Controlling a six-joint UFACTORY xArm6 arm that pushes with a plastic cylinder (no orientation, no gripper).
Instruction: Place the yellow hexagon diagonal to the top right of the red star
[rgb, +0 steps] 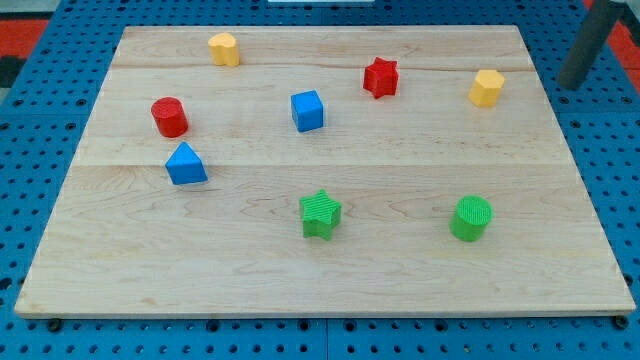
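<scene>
2 yellow blocks; the yellow hexagon (486, 88) sits right of the red star (380, 77). No hand fitted; my tip (572, 86) waits off-board, approach pending, push toward the view's left next.

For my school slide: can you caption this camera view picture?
My tip waits off the wooden board, right of the yellow hexagon and red star.
</scene>
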